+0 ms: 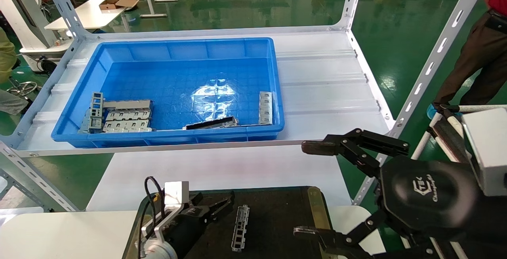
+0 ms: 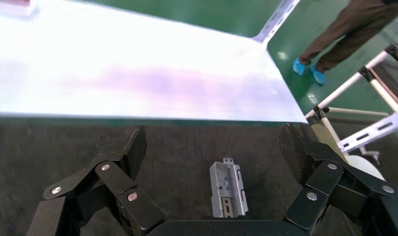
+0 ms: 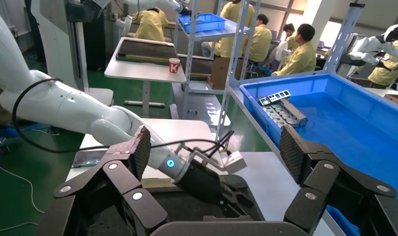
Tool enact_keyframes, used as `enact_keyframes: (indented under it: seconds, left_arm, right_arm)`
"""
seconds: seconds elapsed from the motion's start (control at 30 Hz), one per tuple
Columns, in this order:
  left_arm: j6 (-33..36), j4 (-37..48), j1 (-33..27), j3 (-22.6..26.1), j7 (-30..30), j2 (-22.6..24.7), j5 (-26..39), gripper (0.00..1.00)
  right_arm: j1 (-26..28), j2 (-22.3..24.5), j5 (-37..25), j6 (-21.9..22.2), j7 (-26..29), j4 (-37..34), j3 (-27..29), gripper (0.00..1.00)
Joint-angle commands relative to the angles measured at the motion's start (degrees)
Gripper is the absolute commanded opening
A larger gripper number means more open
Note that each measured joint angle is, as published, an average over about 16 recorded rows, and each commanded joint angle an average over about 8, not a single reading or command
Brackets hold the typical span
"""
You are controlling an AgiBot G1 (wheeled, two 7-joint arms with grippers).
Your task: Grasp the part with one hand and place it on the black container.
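Observation:
The part point(image 1: 241, 227), a slim silver-grey channel strip with cut-outs, lies flat on the floor of the black container point(image 1: 277, 211) at the near edge of the head view. My left gripper point(image 1: 214, 202) is open and empty just to the left of the part and does not touch it. In the left wrist view the part point(image 2: 228, 189) lies on the black container's floor point(image 2: 177, 147) between the spread fingers of the left gripper point(image 2: 214, 152). My right gripper point(image 1: 309, 189) is open and empty, held off the container's right side. In the right wrist view it point(image 3: 214, 147) faces the left gripper point(image 3: 212, 184).
A big blue bin point(image 1: 178, 53) stands on the white shelf point(image 1: 324, 80) behind, holding several grey perforated plates point(image 1: 126, 116), a dark long bar point(image 1: 212, 123) and another strip point(image 1: 265, 107). Slotted shelf posts point(image 1: 431, 61) rise at the right. A person point(image 1: 475, 53) stands at the far right.

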Motion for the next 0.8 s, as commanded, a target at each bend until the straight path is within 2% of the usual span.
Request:
enact_keyframes:
  seconds: [0.03,0.37,0.63,0.8]
  left_arm:
    - [-3.3,-0.2,0.6,0.8,2.0,-1.9,-1.3,1.00]
    - [-18.4,-0.2,-1.3,11.9,0.3,-16.3,-6.7,1.00]
    - [-28.5,0.2,-4.8,21.4,-4.0,-25.9,-5.1,1.00]
    - [-33.6,0.5,-6.2,25.2,-5.9,-29.6,-3.2,1.00]
  right_arm:
    - [0.0,0.0,0.0,0.0,0.0,0.0,0.0,1.00]
    - [0.0,0.0,0.0,0.0,0.0,0.0,0.0,1.00]
    - [0.0,0.0,0.0,0.0,0.0,0.0,-0.1,1.00]
    - [0.0,0.0,0.1,0.0,0.0,0.0,-0.1,1.00]
